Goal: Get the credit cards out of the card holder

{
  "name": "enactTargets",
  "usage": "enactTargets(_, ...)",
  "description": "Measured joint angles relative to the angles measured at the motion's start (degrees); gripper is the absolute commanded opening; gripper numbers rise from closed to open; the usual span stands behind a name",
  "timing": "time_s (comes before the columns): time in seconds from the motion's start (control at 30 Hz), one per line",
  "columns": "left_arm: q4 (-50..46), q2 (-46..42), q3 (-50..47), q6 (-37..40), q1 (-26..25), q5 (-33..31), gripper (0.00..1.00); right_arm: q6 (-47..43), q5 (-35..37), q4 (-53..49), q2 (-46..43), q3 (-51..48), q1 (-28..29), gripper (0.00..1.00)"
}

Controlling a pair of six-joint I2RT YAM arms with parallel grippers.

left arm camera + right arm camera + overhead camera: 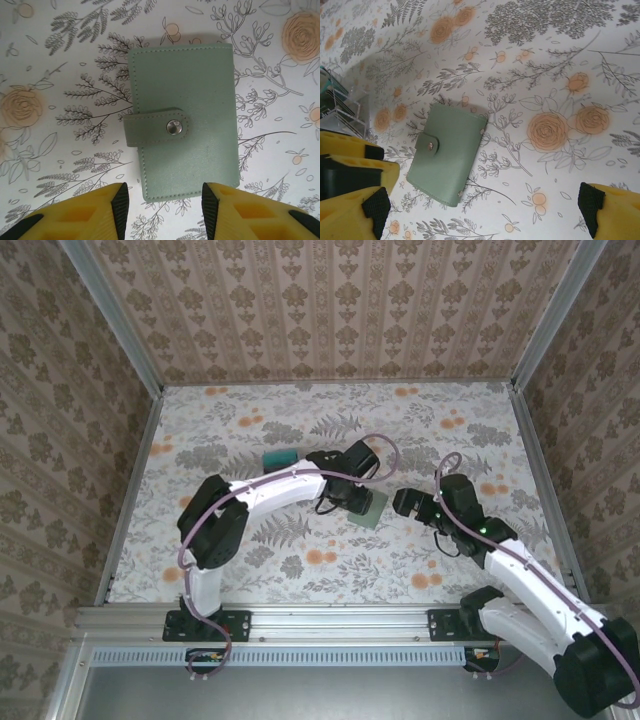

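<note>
1. Left arm: rises from its base at 7 o'clock of the table [300,410], elbow bent, forearm running toward 3 o'clock. The wrist is over the table's middle.
2. Left claw [165,205] [358,502]: released, part-spread and pointing down. Its yellow fingers [85,215] straddle the near edge of the card holder [185,115], with nothing gripped.
3. Right arm: from its base at 5 o'clock, stretched low toward 11 o'clock.
4. Right claw [484,210] [405,502]: released, fingers spread wide, just at 3 o'clock of the card holder [372,508], apart from it.
5. Card holder [447,152]: grey-green, folded closed and flat on the table near its centre. The strap [150,130] is fastened by a metal snap [173,128], and its contents are hidden.
6. Credit cards [278,457]: a teal stack on the table at 10 o'clock of the card holder, beside the left forearm.
7. Clear stand [347,107]: upright at 9 o'clock in the right wrist view, with teal card edges inside.
</note>
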Motion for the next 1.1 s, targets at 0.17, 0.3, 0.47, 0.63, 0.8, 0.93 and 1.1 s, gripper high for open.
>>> enactTargets(0.17,-1.2,4.4,3.6,1.3,-0.6,0.0,0.4,1.3,0.2,-1.7,-2.1,-1.1,-0.2,1.0)
enactTargets(0.3,-2.0,7.6,7.4,2.0,-0.6,-0.1,0.39,1.9,0.2,-2.1,-2.3,-1.5,-0.2,1.0)
enactTargets(0.47,-3.3,11.0,11.2,2.7,-0.6,-0.7,0.35,2.1,0.2,-2.2,-2.6,-1.5,-0.3,1.0)
enactTargets(0.63,-4.0,12.6,12.0,3.2,-0.6,-1.3,0.35,2.3,0.2,-2.1,-2.6,-1.5,-0.3,1.0)
enactTargets(0.8,-4.4,12.6,12.1,4.1,-0.7,-2.4,0.19,2.7,0.2,-2.1,-2.5,-1.5,-0.3,1.0)
enactTargets(0.93,-4.5,12.5,12.1,4.3,-0.7,-3.3,0.0,3.1,-0.3,-2.0,-1.1,-1.5,-0.3,0.99)
enactTargets(1.1,-3.3,11.3,10.8,3.8,-0.7,-3.6,0.0,3.2,-3.5,-0.3,3.0,-1.5,-0.2,0.8)
